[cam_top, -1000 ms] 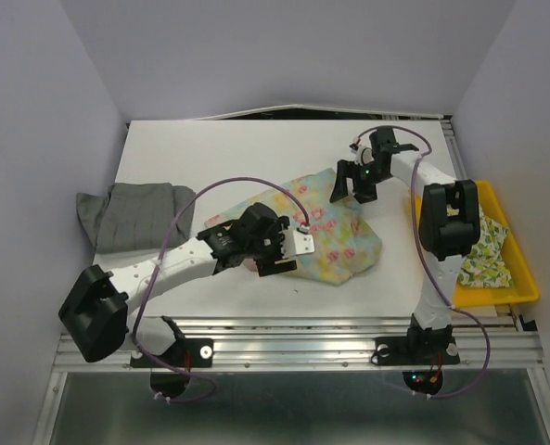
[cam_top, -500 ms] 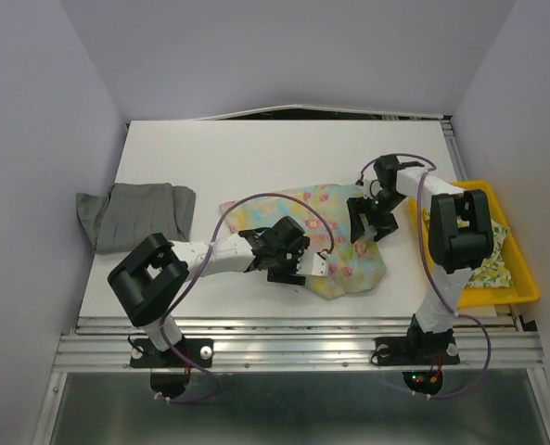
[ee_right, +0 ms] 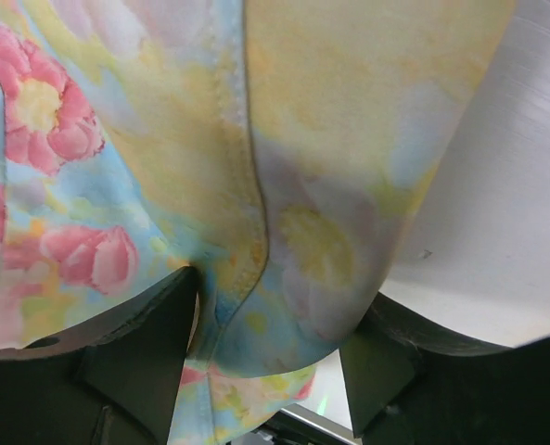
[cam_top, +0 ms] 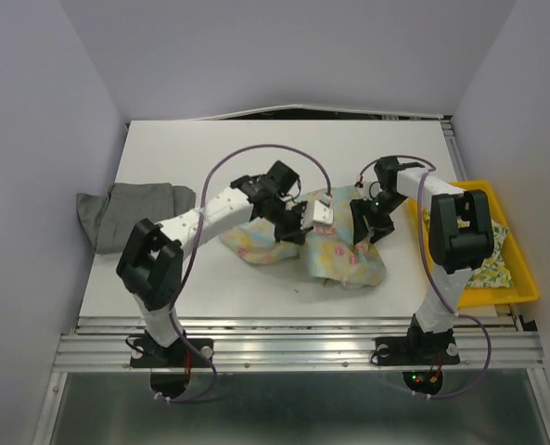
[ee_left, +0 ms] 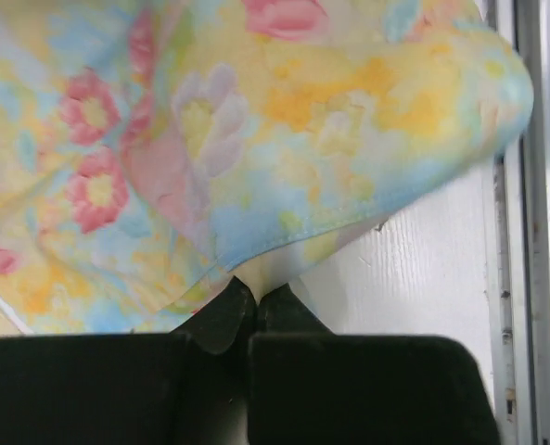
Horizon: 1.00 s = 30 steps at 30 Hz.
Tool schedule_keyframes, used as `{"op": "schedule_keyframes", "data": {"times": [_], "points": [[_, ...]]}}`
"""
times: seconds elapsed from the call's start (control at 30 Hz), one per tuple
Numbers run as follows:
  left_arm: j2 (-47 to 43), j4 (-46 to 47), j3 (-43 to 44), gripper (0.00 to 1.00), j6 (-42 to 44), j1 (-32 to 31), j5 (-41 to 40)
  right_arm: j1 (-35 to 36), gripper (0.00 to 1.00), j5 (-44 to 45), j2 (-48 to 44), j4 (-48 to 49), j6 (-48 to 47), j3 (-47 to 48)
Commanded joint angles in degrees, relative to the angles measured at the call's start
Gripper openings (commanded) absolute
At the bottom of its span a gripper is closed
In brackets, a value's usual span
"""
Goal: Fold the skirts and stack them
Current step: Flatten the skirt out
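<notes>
The pastel floral skirt (cam_top: pixel 339 255) lies bunched in the middle of the table. My left gripper (cam_top: pixel 302 221) is above its middle, shut on the skirt's hem (ee_left: pixel 256 269), and the cloth (ee_left: pixel 284 120) hangs away from the pinched fingertips. At the skirt's right edge is my right gripper (cam_top: pixel 361 227). Its jaws stand apart with a thick fold of the floral cloth (ee_right: pixel 312 232) filling the gap between them. The grey skirt (cam_top: pixel 131 215) lies folded at the left edge. The pale green-yellow print skirt (cam_top: pixel 491 255) rests in the tray.
A yellow plastic tray (cam_top: pixel 497 295) sits at the table's right edge, beside the right arm. The left arm's elbow (cam_top: pixel 149 264) stands near the front left. A metal rail (cam_top: pixel 293 338) runs along the near edge. Walls close in on both sides.
My left gripper has shut on the floral skirt's hem and lifted it, bunching the cloth. The right gripper stayed at the skirt's right edge and narrowed its jaws.
</notes>
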Motion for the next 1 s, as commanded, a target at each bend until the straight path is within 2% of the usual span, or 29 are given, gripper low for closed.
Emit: {"op": "schedule_keyframes", "data": {"times": [0.0, 0.03, 0.07, 0.1, 0.13, 0.17, 0.23, 0.27, 0.3, 0.4, 0.63, 0.8, 0.83, 0.97], "points": [[10.9, -20.1, 18.8, 0.00, -4.8, 11.8, 21.4, -0.4, 0.64, -0.3, 1.2, 1.8, 0.1, 1.6], [19.7, -23.6, 22.5, 0.00, -4.8, 14.1, 23.7, -0.4, 0.64, -0.3, 1.6, 2.0, 0.5, 2.5], [23.7, -27.0, 29.5, 0.00, -4.2, 17.5, 27.2, -0.4, 0.64, -0.1, 2.1, 2.3, 0.5, 3.0], [27.7, -29.2, 29.5, 0.00, -5.2, 18.9, 28.5, -0.4, 0.63, 0.1, 2.4, 2.4, 0.6, 3.6], [33.8, -30.6, 34.1, 0.00, -6.9, 20.2, 30.3, -0.4, 0.63, 0.3, 2.7, 2.8, 0.9, 4.7], [35.8, -30.3, 35.6, 0.00, -8.8, 21.2, 31.0, -0.4, 0.63, 0.7, 3.1, 2.9, 1.0, 5.3], [38.8, -27.0, 36.6, 0.15, -13.9, 23.4, 31.0, -0.4, 0.68, 1.7, 3.8, 2.3, 0.7, 7.1], [38.5, -24.6, 36.1, 0.27, -16.0, 24.0, 29.3, -0.4, 0.69, 3.0, 3.2, 2.2, 0.0, 7.4], [38.5, -24.6, 36.1, 0.27, -17.0, 24.0, 29.3, -0.4, 0.69, 3.0, 3.2, 2.2, 0.0, 7.5], [35.3, -18.6, 31.9, 0.34, -20.5, 24.6, 26.8, -0.4, 0.75, 5.6, 0.9, 2.4, -1.0, 7.0], [26.2, -15.5, 28.1, 0.53, -23.5, 27.0, 23.1, -0.4, 0.84, 7.2, -9.8, 1.5, -7.2, 5.2], [14.5, -10.5, 23.4, 0.56, -24.2, 27.4, 12.3, -0.4, 0.79, 2.0, -15.7, -4.3, -10.0, 4.0], [9.3, -6.8, 19.4, 0.57, -24.7, 27.4, 8.2, -0.4, 0.76, -0.5, -16.4, -6.6, -10.3, 1.9], [-2.3, 0.2, 7.8, 0.57, -25.7, 27.3, 0.1, -0.4, 0.70, -6.4, -19.8, -7.9, -10.2, -4.8]]}}
